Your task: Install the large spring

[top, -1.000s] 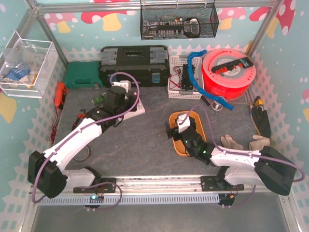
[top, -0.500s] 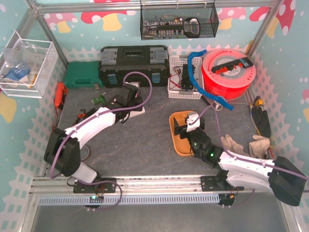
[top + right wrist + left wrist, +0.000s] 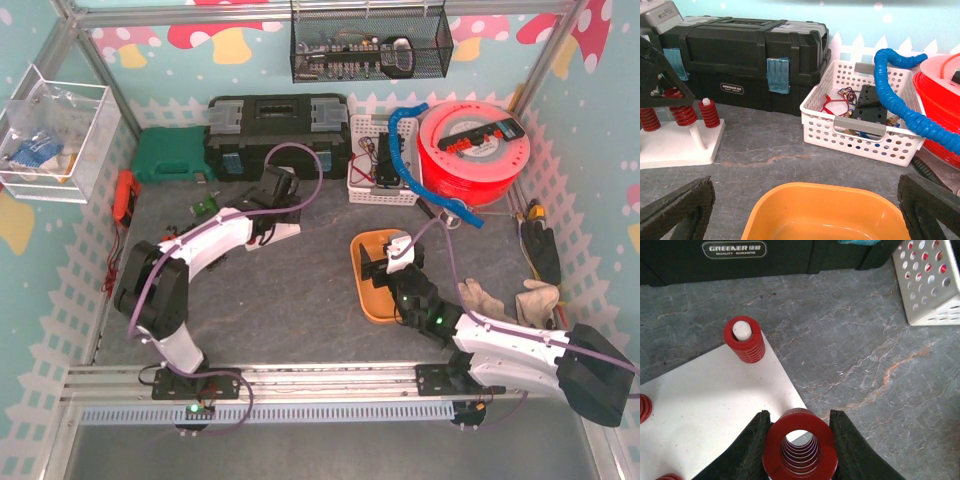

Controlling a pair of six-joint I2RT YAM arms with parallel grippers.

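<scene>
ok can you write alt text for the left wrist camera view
The left gripper holds a large red spring end-on, over the edge of a white plate. Another red spring sits on a white peg at the plate's far corner, with a black toolbox and white basket behind on the grey table.

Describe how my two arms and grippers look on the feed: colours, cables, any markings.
The left arm and right arm match: white link shells, black joint housings, a purple cable looping along each. A small green light glows on the right arm. The left gripper and right gripper have black fingers with rough, foam-like faces. No lettering readable.
</scene>
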